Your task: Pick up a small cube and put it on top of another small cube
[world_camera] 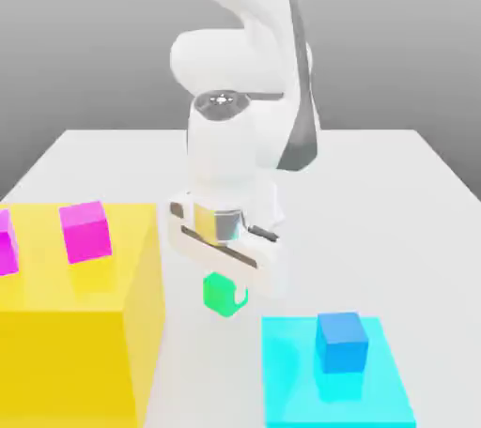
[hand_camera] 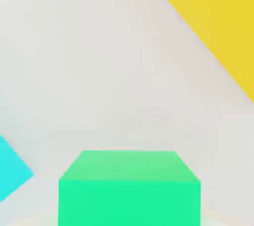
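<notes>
From my station I see the gripper (world_camera: 230, 287) clenched around the small green cube (world_camera: 224, 294), over the bare stretch of bench (world_camera: 211, 370) between the yellow block's (world_camera: 66, 323) right-hand edge and the cyan slab's (world_camera: 291, 379) far left corner, as the exterior view shows it. On the slab, the blue cube (world_camera: 342, 343) sits near the far edge; two magenta cubes (world_camera: 85, 232) rest atop the yellow block.

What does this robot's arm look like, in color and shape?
The arm is glossy white, built from thick, rounded, tube-like segments, with a dark gray strip along one upper section. A gray, round cap sits on the joint above the tool. The tool's body is a wide white bar with dark patches. I see no loose cables.
</notes>
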